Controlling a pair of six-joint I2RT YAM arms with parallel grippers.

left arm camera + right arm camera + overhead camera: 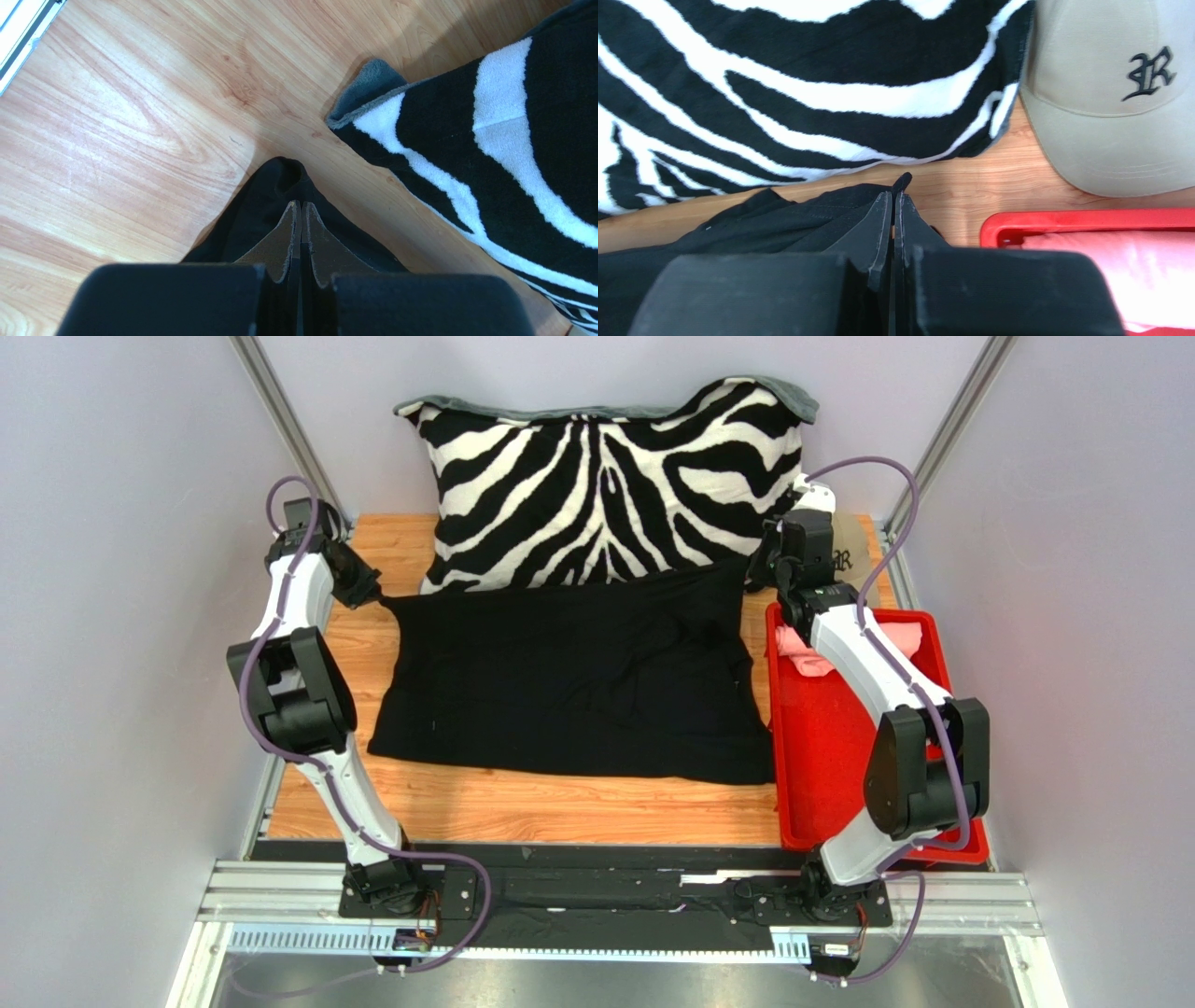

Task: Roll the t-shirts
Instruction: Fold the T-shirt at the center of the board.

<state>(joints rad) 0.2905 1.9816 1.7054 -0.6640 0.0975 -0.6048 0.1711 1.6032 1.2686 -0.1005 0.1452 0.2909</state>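
Black shirt: spread flat mid-counter, unrolled. Left pincer clamped on its far-left corner; right pincer clamped on its far-right corner. Pink shirt: in red tray, right side. Pink shirt apparently already rolled; black shirt left to do. Wooden counter; pillow at back, cap beside it; pale walls.

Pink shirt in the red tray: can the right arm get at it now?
Probably not yet: the right hand is shut on a corner of the black shirt. Otherwise the pink shirt lies uncovered nearby.
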